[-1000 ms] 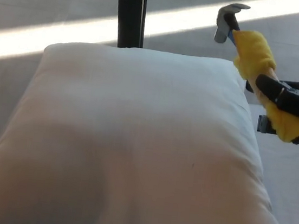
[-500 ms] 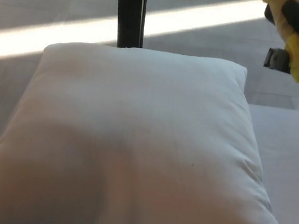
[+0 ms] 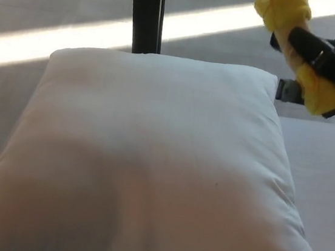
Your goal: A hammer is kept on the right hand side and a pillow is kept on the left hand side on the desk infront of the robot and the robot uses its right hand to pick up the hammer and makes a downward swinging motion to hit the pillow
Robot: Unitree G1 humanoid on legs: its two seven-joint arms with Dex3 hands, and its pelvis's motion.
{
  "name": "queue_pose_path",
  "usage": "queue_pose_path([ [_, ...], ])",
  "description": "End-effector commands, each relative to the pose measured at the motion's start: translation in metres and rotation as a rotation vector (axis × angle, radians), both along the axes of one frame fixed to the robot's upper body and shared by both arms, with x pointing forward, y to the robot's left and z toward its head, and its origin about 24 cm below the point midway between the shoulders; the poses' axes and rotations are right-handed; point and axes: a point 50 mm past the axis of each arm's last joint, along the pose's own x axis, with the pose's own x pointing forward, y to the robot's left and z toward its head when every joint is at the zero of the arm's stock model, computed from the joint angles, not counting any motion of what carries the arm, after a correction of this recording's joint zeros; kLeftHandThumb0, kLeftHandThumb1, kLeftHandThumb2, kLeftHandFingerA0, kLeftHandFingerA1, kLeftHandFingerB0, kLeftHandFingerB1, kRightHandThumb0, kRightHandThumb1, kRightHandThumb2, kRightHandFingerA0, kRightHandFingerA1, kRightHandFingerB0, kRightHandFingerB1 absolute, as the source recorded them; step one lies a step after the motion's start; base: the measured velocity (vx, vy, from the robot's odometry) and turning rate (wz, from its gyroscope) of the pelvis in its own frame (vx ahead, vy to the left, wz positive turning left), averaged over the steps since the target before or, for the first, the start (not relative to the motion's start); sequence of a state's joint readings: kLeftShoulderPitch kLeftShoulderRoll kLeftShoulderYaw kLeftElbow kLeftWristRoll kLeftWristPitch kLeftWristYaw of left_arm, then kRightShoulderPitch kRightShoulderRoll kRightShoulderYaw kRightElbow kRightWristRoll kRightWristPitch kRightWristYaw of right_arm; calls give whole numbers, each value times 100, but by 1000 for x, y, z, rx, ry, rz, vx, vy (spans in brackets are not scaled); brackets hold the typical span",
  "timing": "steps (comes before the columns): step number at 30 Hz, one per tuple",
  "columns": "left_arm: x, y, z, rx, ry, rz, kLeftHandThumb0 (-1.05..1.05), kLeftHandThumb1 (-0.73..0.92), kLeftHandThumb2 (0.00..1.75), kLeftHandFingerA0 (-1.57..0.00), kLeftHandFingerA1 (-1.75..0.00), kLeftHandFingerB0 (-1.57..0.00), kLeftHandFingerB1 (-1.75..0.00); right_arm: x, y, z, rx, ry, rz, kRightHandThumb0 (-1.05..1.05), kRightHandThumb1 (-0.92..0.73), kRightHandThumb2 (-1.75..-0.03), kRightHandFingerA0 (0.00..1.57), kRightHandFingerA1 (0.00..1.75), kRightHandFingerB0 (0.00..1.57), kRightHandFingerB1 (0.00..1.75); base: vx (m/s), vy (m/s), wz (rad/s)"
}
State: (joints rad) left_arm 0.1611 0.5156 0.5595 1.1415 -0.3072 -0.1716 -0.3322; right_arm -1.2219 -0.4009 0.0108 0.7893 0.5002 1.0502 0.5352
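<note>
Sunlit floor [image 3: 56, 32] behind the desk, bright stripes of light running across it at a slant, grey bands between them.

Hammer [image 3: 289, 30]: only the handle shows, wrapped in yellow, upper right of the view, held up off the desk. It tilts from lower right up toward upper left and runs out of the top edge, so the head is out of frame. A bit of tan handle shows between the yellow parts. It sits beyond and to the right of the pillow's far right corner, not touching the pillow.

Right hand [image 3: 331, 63]: black, coming in from the right edge, fingers wrapped tight around the hammer handle partway down (yellow sticks out both above and below the grip). A small grey part of the hand shows just beside the pillow's far right corner; can't tell whether it touches the cloth.

Left hand: nothing of it in frame.

Pillow [image 3: 150, 166]: white, large, lies flat and fills most of the view, from the far edge near the middle down past the bottom edge. Surface looks smooth, soft shadow across the near half.

Desk [image 3: 325, 182]: pale, only a bare strip showing to the right of the pillow.

Dark upright post [image 3: 146, 13] stands behind the pillow's far edge, going up out of the top.
</note>
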Motion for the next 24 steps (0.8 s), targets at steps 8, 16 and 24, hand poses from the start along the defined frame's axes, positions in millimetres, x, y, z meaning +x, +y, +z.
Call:
queue_pose_path([
  [8, 7, 6, 7, 27, -1, 0, -73, 90, 68, -77, -57, -76, -47, -17, 12, -95, -160, 184, 74, -27, -65, -97, 100, 175, 72, 161, 0, 0, 0],
  [16, 11, 7, 9, 24, -7, -14, -72, 90, 67, -72, -57, -75, -47, -62, 3, -201, -351, 397, 146, -33, -63, -111, 109, 175, 79, 166, 0, 0, 0],
  [24, 14, 8, 11, 27, -14, -27, -74, 89, 66, -76, -59, -77, -48, -77, 1, -228, -395, 467, 147, -41, -72, -89, 110, 175, 80, 161, 0, 0, 0],
])
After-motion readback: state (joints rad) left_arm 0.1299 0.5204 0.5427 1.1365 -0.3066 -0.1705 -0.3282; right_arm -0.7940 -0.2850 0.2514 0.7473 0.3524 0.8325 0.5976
